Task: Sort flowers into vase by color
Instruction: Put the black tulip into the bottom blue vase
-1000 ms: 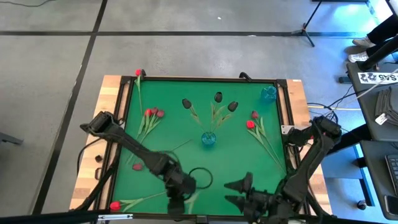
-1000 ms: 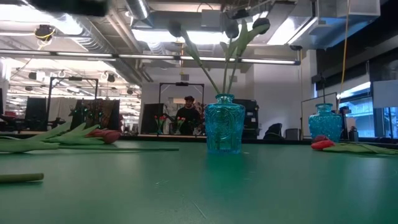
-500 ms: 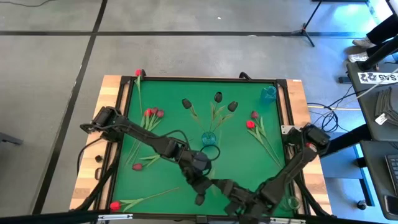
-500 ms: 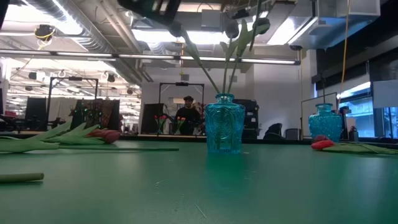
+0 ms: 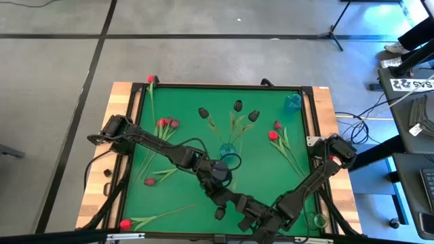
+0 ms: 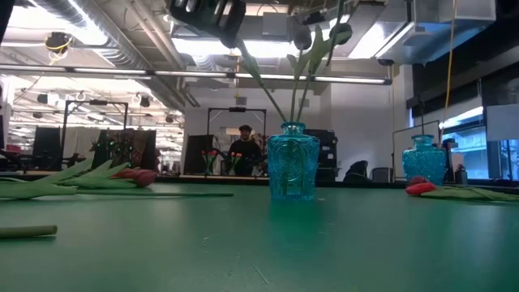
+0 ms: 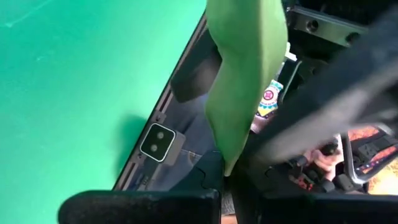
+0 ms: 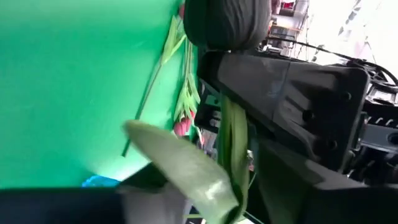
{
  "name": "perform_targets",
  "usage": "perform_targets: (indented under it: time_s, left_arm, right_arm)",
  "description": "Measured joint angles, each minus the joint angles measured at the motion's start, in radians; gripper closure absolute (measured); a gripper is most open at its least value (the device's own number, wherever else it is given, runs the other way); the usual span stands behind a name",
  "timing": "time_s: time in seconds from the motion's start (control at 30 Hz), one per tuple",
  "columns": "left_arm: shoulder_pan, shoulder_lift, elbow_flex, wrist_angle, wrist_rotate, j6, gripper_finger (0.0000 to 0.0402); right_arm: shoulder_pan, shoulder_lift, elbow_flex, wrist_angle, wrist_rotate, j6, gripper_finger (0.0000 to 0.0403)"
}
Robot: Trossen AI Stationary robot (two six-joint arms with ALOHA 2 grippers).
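Flowers [image 5: 167, 123] with red heads lie on the green mat [image 5: 190, 88] near nine and three o'clock. One dark tulip [image 5: 218, 214] hangs in the air near six o'clock, pinched tight by its green part in the left gripper [image 5: 224, 197]. The right gripper [image 5: 253, 214] is just beside it, partly open, but I cannot tell if it holds anything. I think the soft dark one goes next, thin stem first, into the bumpy blue glass vase [image 5: 227, 150] in the middle.
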Motion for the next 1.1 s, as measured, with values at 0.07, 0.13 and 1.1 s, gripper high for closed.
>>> perform_targets:
  time_s: [0.07, 0.13, 1.1]
  left_arm:
    - [-0.003, 0.000, 0.000, 0.000, 0.000, 0.004, 0.0391]
    - [-0.007, 0.000, 0.000, 0.000, 0.000, 0.009, 0.0390]
    - [-0.569, -0.336, 0.149, -0.188, -1.238, 1.051, 0.0269]
  right_arm:
    - [0.002, 0.000, 0.000, 0.001, -0.013, 0.024, 0.0279]
    - [0.006, 0.000, 0.000, 0.008, -0.018, 0.044, 0.0316]
    - [0.004, -0.222, 0.000, 0.080, -0.201, 0.734, 0.0394]
